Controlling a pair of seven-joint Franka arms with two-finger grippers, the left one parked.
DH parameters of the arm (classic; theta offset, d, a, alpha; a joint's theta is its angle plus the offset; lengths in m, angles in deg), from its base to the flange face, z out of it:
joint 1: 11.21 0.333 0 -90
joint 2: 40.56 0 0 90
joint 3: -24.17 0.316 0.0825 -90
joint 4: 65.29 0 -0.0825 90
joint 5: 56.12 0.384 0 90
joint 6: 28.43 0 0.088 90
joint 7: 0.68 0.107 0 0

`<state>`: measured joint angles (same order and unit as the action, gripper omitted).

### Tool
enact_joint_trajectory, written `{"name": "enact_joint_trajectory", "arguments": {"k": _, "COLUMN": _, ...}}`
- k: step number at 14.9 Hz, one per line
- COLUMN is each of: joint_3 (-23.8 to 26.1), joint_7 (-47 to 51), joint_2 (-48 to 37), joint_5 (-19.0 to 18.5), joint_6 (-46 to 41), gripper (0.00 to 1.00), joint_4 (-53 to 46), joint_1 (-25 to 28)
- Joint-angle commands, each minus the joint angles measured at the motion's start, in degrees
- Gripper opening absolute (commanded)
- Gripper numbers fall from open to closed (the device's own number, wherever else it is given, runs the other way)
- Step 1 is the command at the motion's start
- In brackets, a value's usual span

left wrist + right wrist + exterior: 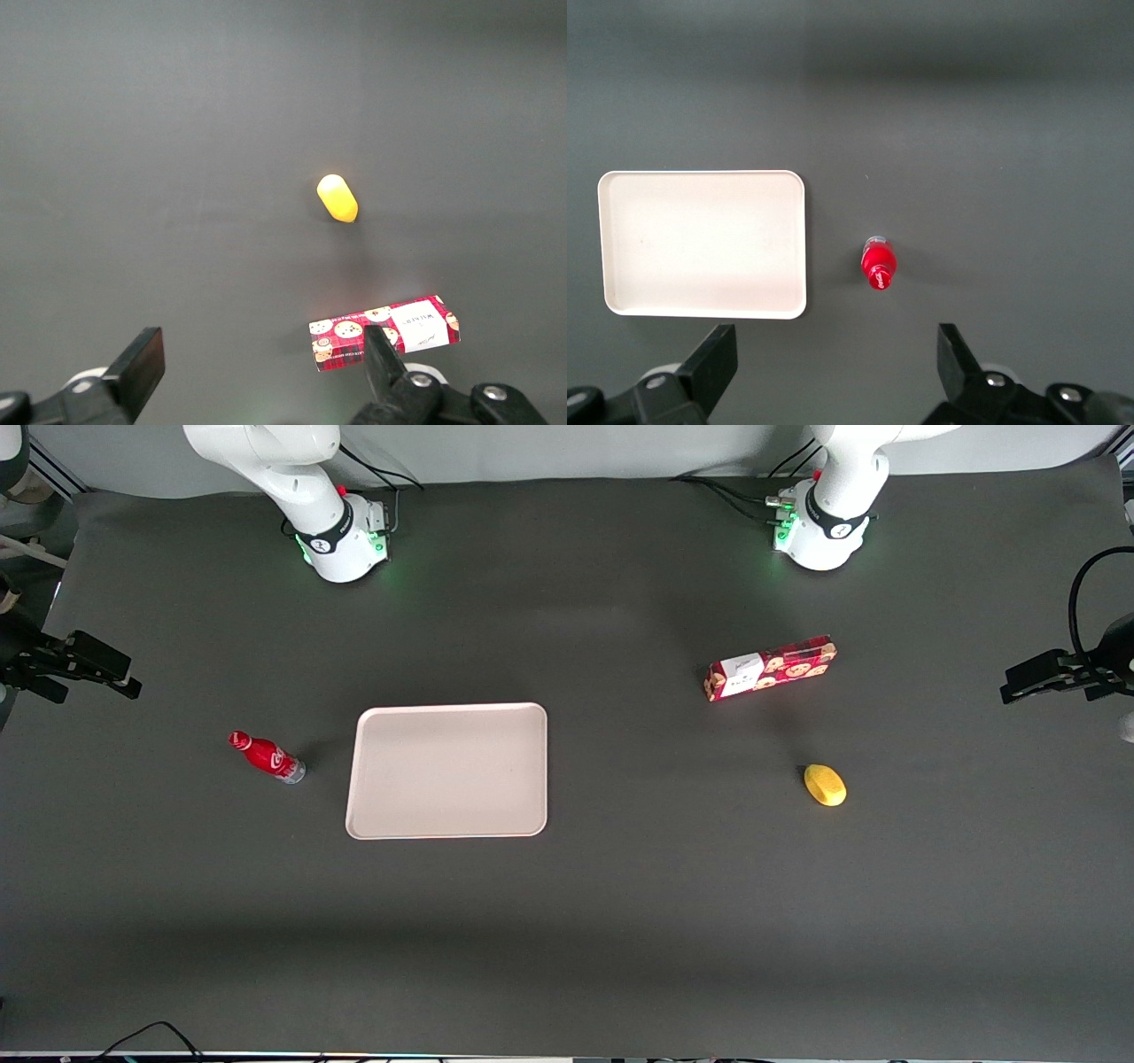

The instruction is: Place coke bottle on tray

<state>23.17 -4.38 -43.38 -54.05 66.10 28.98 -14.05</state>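
Right wrist view: the pincer [833,376] is seen wide open and empty, high above the desk [620,921]. The coke bottle [267,756] stands just beside the tray [447,825]. It is slim, so it could be tipped over by a bump.

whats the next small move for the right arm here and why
Probably lower the gripper toward the coke bottle. The gripper is open and holds nothing, high above the table, while the bottle stands upright on the mat beside the tray, not touching it. The tray has nothing on it, so the pick comes first.
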Motion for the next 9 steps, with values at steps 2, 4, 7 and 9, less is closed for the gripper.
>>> {"name": "enact_joint_trajectory", "arguments": {"k": 2, "joint_3": 0.6, "joint_7": 0.5, "joint_2": 0.4, "joint_5": -0.7, "joint_6": -1.5, "gripper": 1.0, "joint_4": -1.1, "joint_1": -0.7}}
{"name": "enact_joint_trajectory", "arguments": {"k": 4, "joint_3": 0.2, "joint_7": 0.5, "joint_2": 2.5, "joint_5": -0.7, "joint_6": -2.4, "gripper": 1.0, "joint_4": -3.9, "joint_1": -0.9}}
{"name": "enact_joint_trajectory", "arguments": {"k": 7, "joint_3": 0.1, "joint_7": 0.0, "joint_2": 2.6, "joint_5": -0.7, "joint_6": -3.2, "gripper": 1.0, "joint_4": -3.8, "joint_1": -0.9}}
{"name": "enact_joint_trajectory", "arguments": {"k": 9, "joint_3": 0.1, "joint_7": -0.2, "joint_2": 2.3, "joint_5": -0.7, "joint_6": -5.0, "gripper": 1.0, "joint_4": -2.4, "joint_1": -0.9}}
